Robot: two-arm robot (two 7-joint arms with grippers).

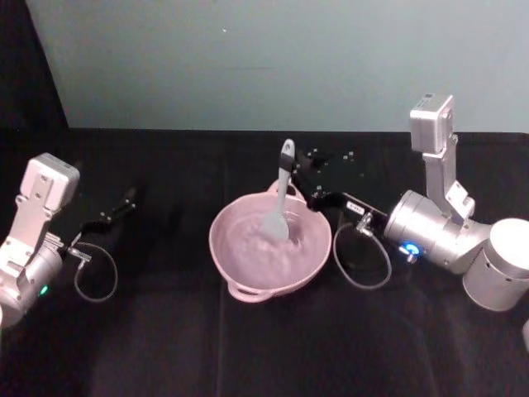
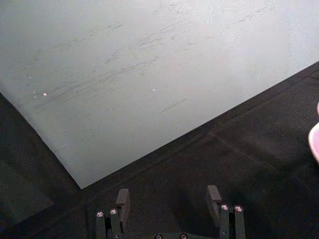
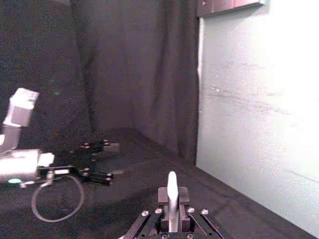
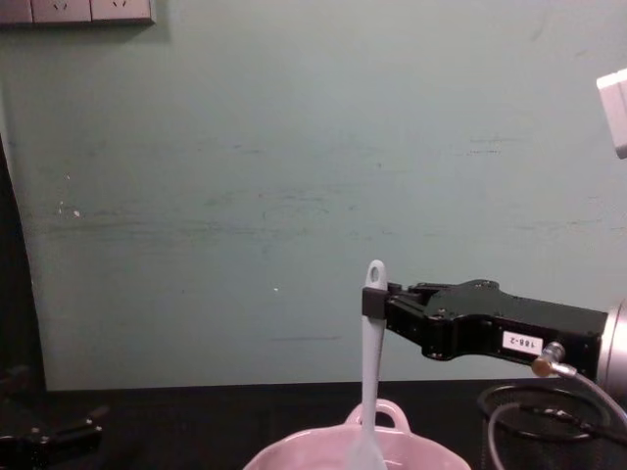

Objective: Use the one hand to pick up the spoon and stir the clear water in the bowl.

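Silver arms — black right gripper (image 4: 375, 302), white label, grey cable loops.

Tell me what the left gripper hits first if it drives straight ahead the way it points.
Nothing nearby: the left gripper, open, points across bare black table toward the pale wall. The wall likely comes first, though depth is unclear. The bowl lies off to one side.

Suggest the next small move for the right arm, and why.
Probably sweep the spoon sideways in a small circle. The right gripper is shut on its handle near the top, the spoon stands upright, and its head already sits inside the bowl, so stirring can proceed. The left gripper sits open, off to the left.
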